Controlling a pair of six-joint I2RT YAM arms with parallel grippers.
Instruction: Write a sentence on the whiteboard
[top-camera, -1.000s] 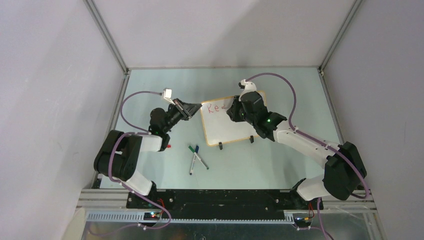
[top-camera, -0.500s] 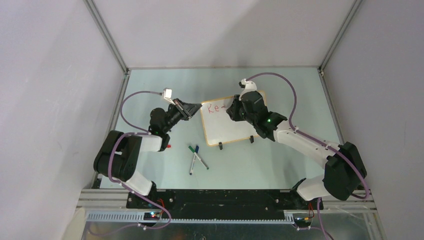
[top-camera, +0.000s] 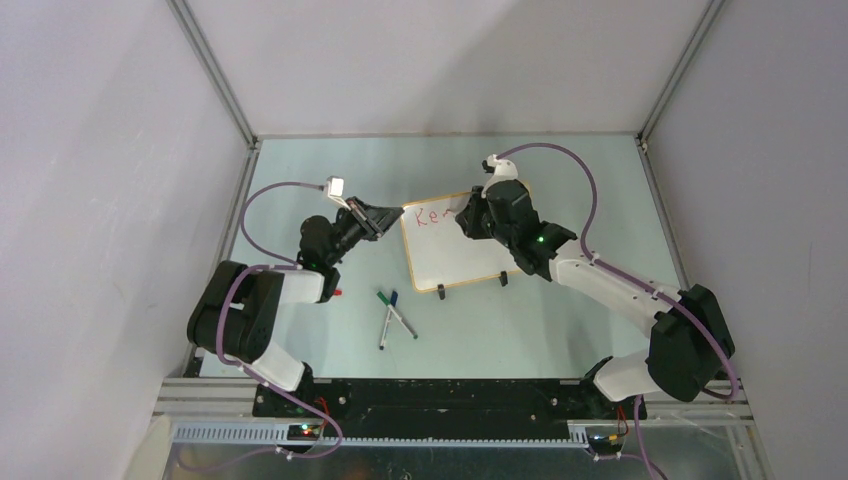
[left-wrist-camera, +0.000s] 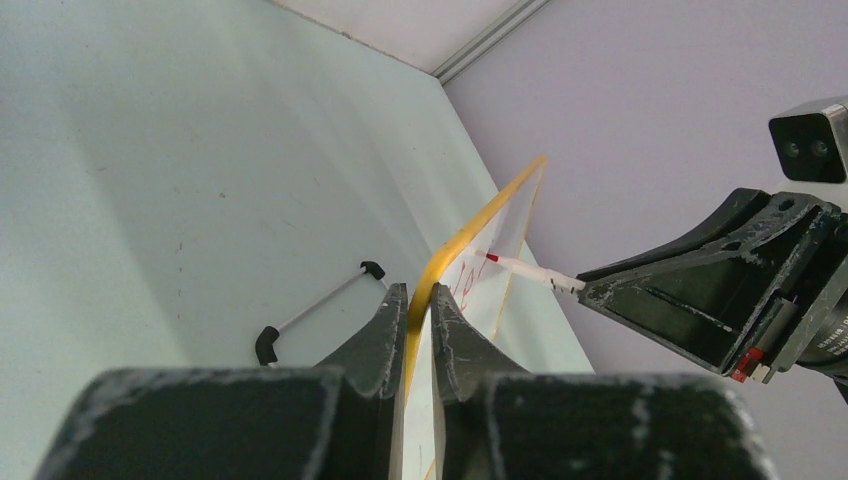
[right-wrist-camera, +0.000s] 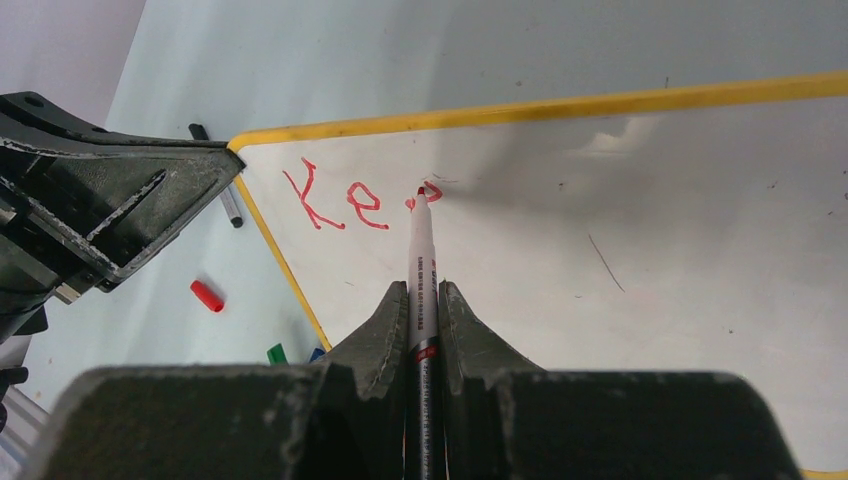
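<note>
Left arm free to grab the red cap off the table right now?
Probably not: the left gripper is clamped on the whiteboard edge, steadying it. The red cap lies unobstructed beside that arm.

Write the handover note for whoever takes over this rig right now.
Left tool: shut on the whiteboard frame at its upper left corner.
Right tool: shut on a red marker, tip touching the board.
Whiteboard is mid-table. Spare pens lie on its near side, and a red cap lies on the table to its left.
Done: "Ke" of the sentence, third letter just begun.
Left: the remainder of the sentence.
</note>
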